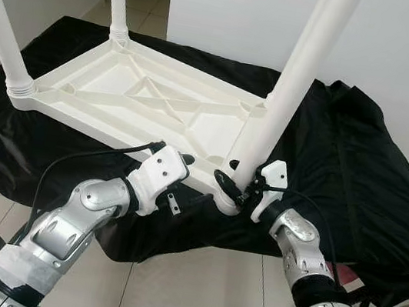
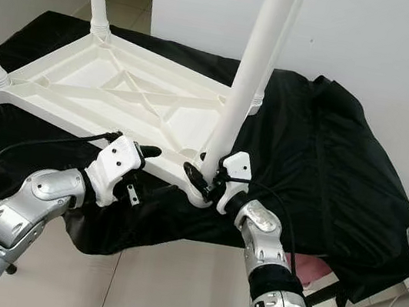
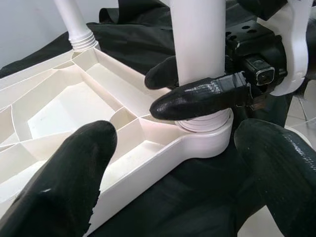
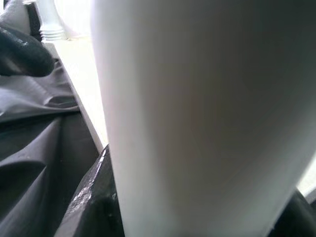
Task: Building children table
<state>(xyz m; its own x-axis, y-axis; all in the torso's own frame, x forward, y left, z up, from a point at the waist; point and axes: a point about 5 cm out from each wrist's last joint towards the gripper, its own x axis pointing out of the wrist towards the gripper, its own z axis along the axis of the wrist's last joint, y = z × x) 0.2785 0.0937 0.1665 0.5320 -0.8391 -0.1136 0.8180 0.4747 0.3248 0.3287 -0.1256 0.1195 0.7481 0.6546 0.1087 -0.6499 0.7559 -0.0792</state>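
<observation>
My right gripper (image 1: 232, 183) gripped the upright leg (image 1: 293, 82) just above its socket at the near right corner of the upturned tabletop (image 1: 150, 102), while my left gripper (image 1: 182, 159) hovered open beside that edge.

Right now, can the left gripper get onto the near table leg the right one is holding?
Probably yes: the left gripper is open beside the near leg, nothing between them, though the right gripper already clasps its base.

We see two jointed silver metal arms. Each ends in a white plastic wrist housing and long black fingers: left gripper (image 1: 182, 159), right gripper (image 1: 231, 189). Black cables loop along both forearms; white tape wraps the left upper arm.
</observation>
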